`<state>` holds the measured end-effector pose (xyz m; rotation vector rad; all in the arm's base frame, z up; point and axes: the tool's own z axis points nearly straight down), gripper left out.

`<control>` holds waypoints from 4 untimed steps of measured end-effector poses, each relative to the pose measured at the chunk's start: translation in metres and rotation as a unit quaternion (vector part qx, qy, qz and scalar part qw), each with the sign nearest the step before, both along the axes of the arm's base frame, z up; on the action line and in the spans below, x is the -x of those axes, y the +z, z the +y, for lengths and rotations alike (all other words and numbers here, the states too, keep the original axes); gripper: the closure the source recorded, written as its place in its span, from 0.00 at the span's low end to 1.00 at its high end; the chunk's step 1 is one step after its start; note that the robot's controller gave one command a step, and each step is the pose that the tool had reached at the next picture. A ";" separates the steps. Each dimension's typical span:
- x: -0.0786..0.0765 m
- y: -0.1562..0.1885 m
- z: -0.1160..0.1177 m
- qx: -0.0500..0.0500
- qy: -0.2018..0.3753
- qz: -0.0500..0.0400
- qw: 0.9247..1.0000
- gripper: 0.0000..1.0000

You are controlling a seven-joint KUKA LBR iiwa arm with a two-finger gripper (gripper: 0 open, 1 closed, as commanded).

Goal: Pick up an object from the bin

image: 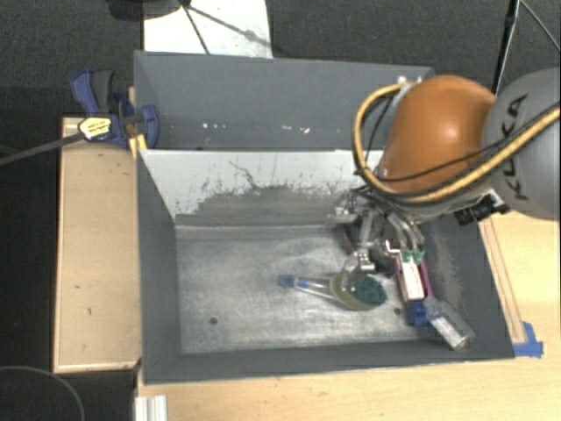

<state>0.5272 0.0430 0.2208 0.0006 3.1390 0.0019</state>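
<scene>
Bin (219, 323), seen from above. Blue-tipped stick (302, 284) lay flat mid-floor, touching tan-and-green round thing (361, 294). Gripper (364, 266) sat low just over that round thing, likely set for your pick. Released or clenched: you could not tell, wrist hid it. Pink-and-white bar (412, 274) and blue-and-clear piece (438, 321) lay rightward, partly covered.

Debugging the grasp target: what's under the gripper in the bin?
Below the gripper lies a round olive and dark green thing, with a blue-tipped stick running left from it. The gripper covers the round thing's upper edge, so contact cannot be judged.
</scene>
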 end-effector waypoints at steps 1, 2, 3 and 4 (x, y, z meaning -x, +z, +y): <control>0.028 -0.101 -0.052 0.001 0.097 0.004 0.995 0.00; 0.007 -0.142 -0.058 0.001 0.239 0.001 0.971 0.00; 0.013 -0.145 -0.089 0.001 0.266 0.001 0.964 0.00; 0.011 -0.143 -0.088 0.001 0.265 -0.001 0.964 1.00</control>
